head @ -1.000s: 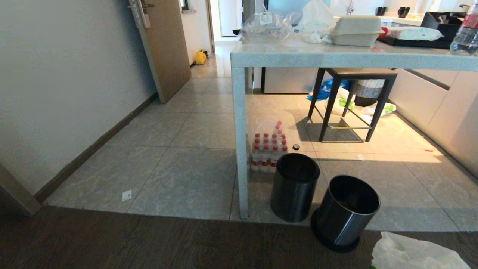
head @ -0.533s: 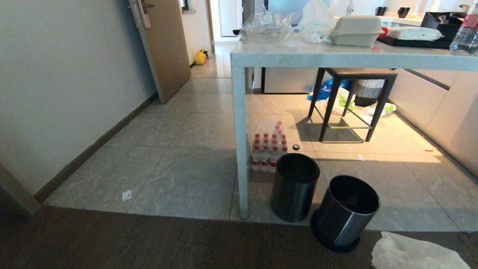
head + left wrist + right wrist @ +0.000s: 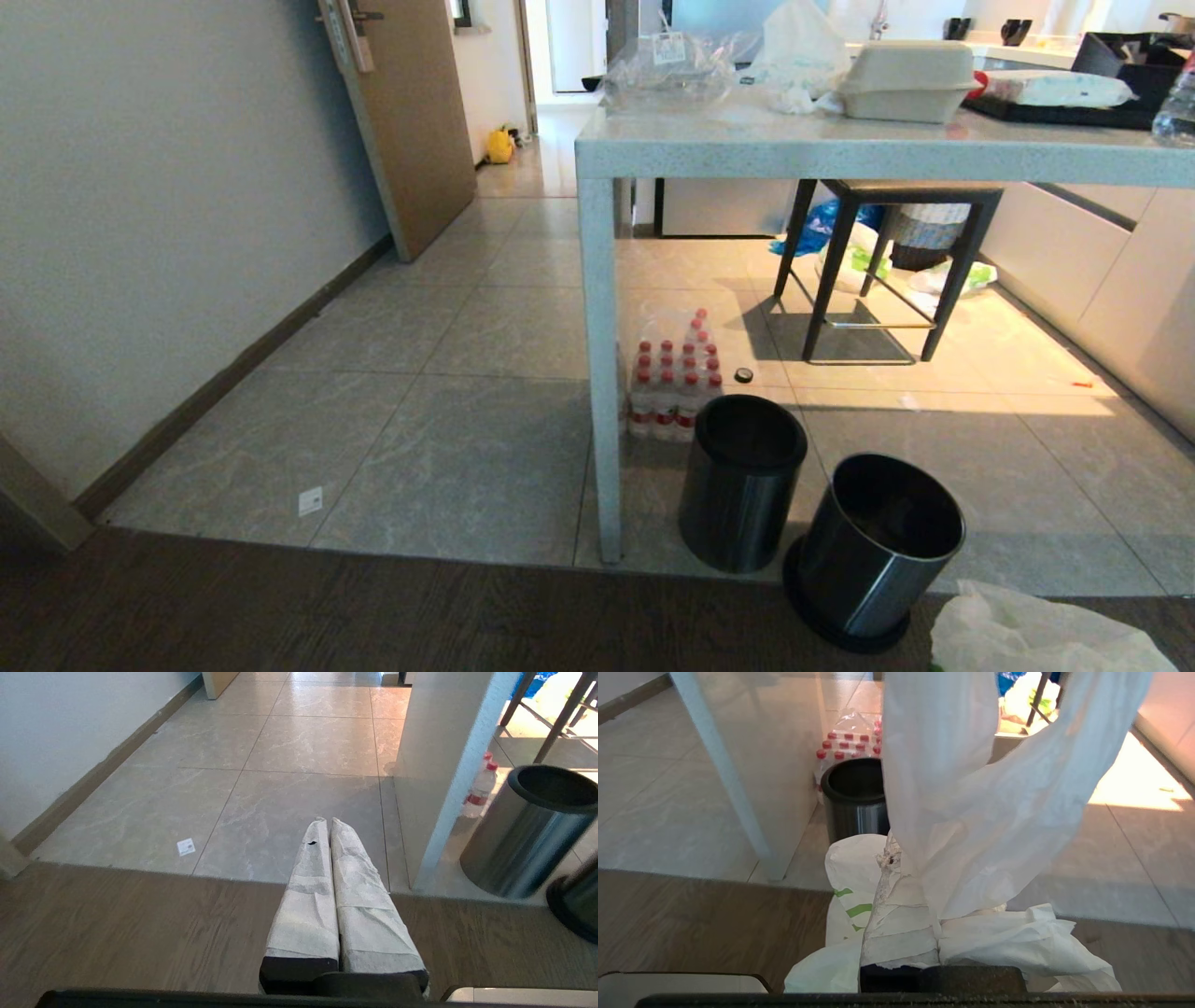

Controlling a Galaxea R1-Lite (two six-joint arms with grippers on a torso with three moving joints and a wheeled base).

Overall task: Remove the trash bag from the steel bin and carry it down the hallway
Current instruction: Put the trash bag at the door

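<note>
Now my right gripper point(image 3: 896, 858) is clamped on the thin translucent white plastic trash bag point(image 3: 971, 812) with green print; its long axis runs up and down, one sheet rising past the fingers, the rest bunched below. My left gripper point(image 3: 325, 826) is closed and empty over dark wood flooring point(image 3: 117, 924). Ahead, two round shiny steel bins, both upright point(image 3: 742, 481), stand unlined on grey marble-look tiles point(image 3: 467, 448) beside the pale speckled desk point(image 3: 840, 149) leg.
</note>
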